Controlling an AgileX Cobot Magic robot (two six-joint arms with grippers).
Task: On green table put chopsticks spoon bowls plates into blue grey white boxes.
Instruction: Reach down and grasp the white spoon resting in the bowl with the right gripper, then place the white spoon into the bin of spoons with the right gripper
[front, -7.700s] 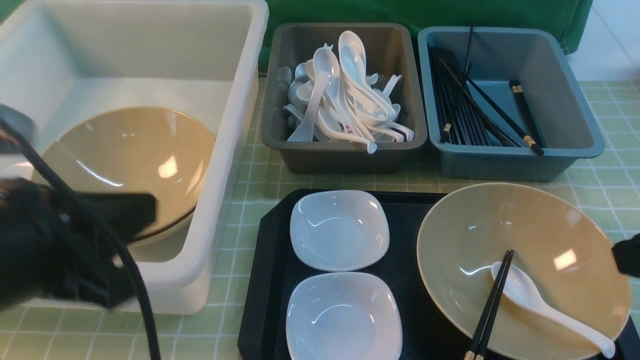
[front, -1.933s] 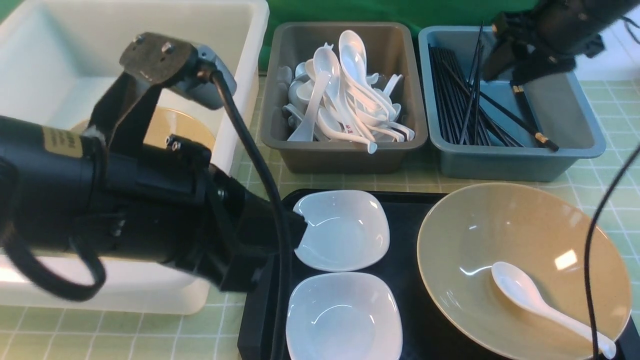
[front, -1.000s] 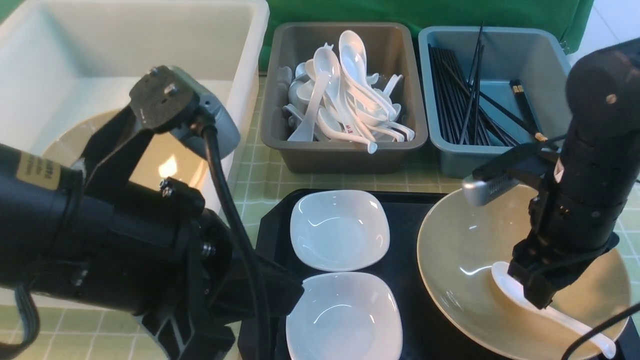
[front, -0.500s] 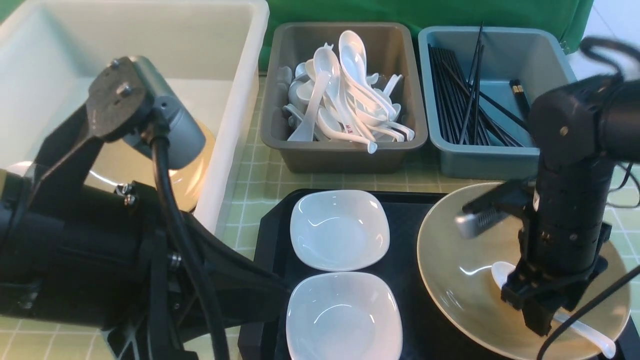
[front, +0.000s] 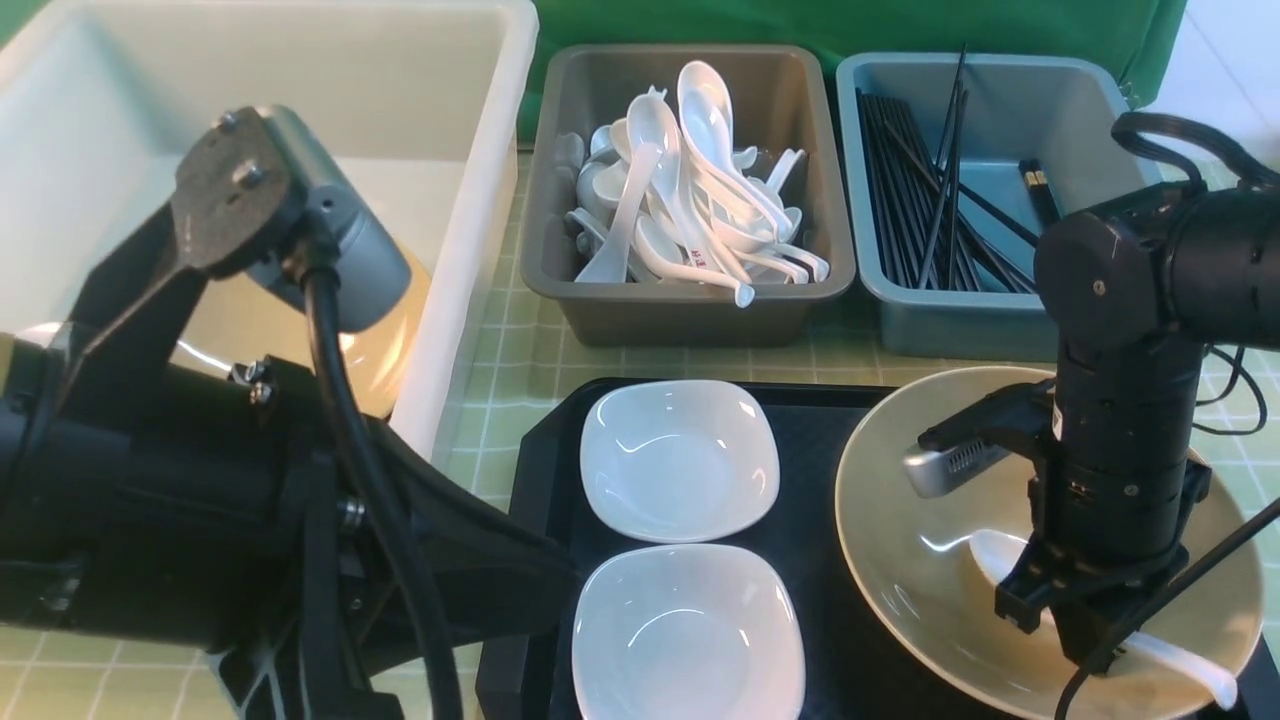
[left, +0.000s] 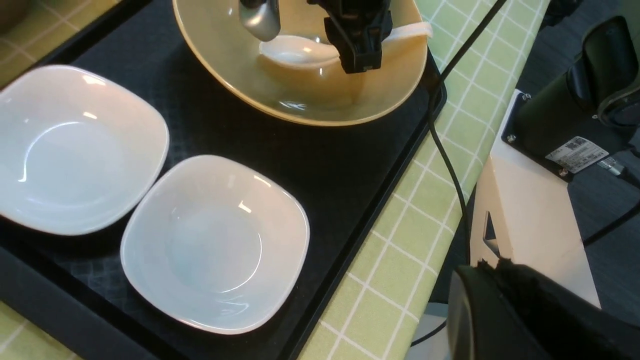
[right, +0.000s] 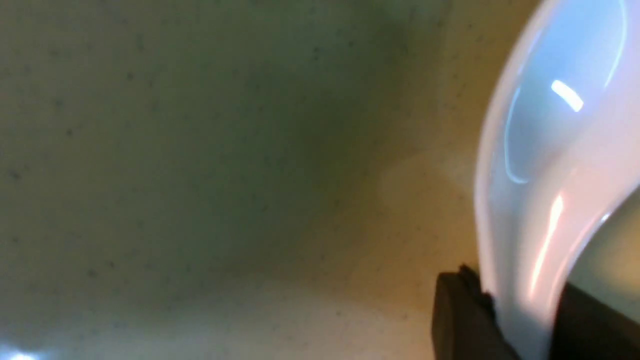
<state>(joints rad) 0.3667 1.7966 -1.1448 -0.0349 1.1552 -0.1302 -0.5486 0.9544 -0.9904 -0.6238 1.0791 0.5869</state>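
Clearing is looking a little past halfway on the green table. At far left, the white box is holding one tan bowl, mostly hidden behind the left arm. The left gripper is hanging by the left edge of the black tray, its jaws closed and nothing showing between them.

In the middle, the grey box is sitting heaped with white spoons. In front of it, two white square dishes are waiting side by side on the tray, untouched: the far dish and the near dish.

To the right, the blue box is carrying a pile of black chopsticks, and no chopsticks are lying loose on the tray or table.

At far right, the large tan bowl on the tray is the scene of the step in hand. The right gripper is reaching straight down into it, jaws drawn narrow on the handle of the last white spoon, whose scoop is resting on the bowl's floor.

What appears left is this spoon going to the grey box, then the large bowl and both dishes going to the white box.
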